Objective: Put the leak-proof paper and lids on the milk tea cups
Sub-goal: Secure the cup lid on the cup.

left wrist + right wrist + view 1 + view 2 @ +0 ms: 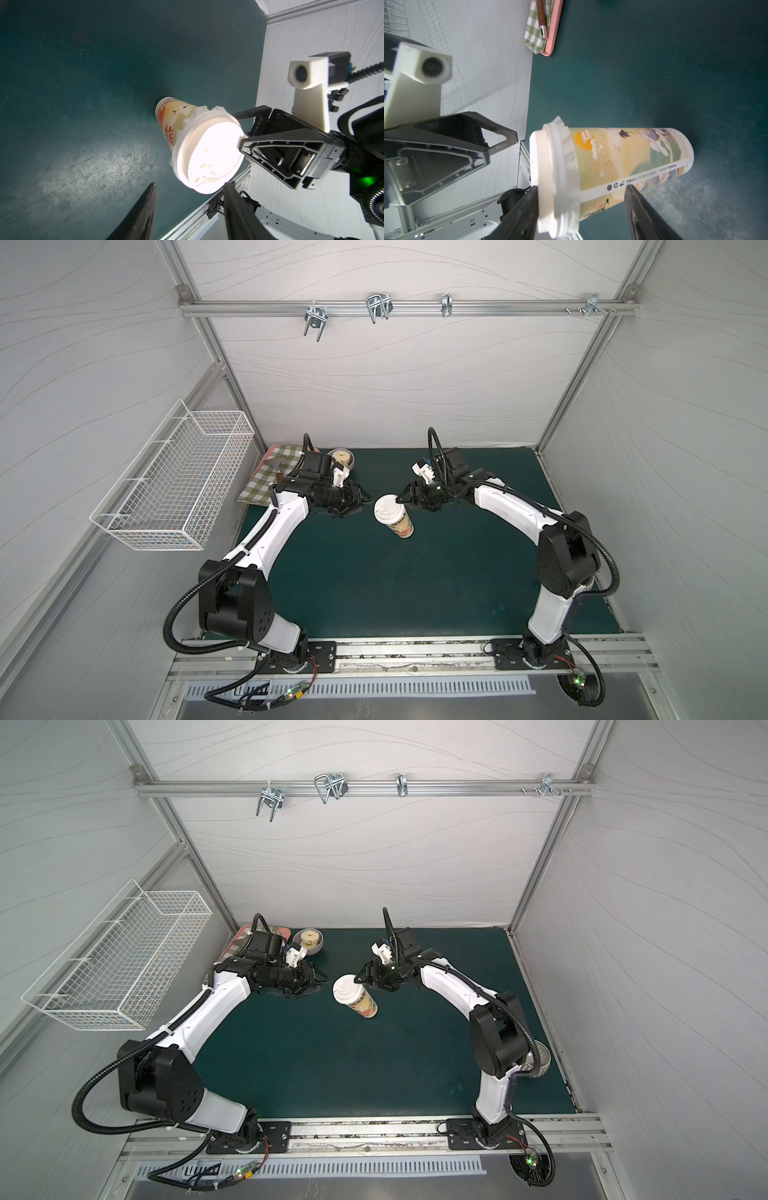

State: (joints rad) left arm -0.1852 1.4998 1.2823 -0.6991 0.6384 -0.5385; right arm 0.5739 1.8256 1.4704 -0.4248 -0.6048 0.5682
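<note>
**Paper seated under the lid, cup flanked by both arms**

Nearest the lens: mounting rail (415,651) along the near edge, both arm bases bolted on. Beyond it, dark green worktop (374,593), scuffed and dull, bare through the middle except for the milk tea cup (402,526). Leaning to the left near the centre, within reach of either arm and probably set there for that reason. Capped with a white domed lid (384,508). The leak-proof paper (570,149) is pinched between lid and rim, crinkled edge flaring out below the lid, being wider than the mouth. Judged as laid on and covered, with little of the task left.

State of the right end effector (581,187): released, jaws apart, one finger at the lid's right rim and seemingly touching it, the other lower beside the cup wall. Grasping nothing; likely there to press the lid or steady the cup.

State of the left end effector (190,185): also released and empty, just left of the cup and apart from it, seemingly standing off to leave room.

Far left: pink tray (555,31) carrying a green checked cloth (533,35), with a small grey bowl (341,459) beside it. On the left wall, a white wire basket (174,477). All around, pale panelled walls in aluminium framing, with a hook rail (415,308) high on the far wall.
</note>
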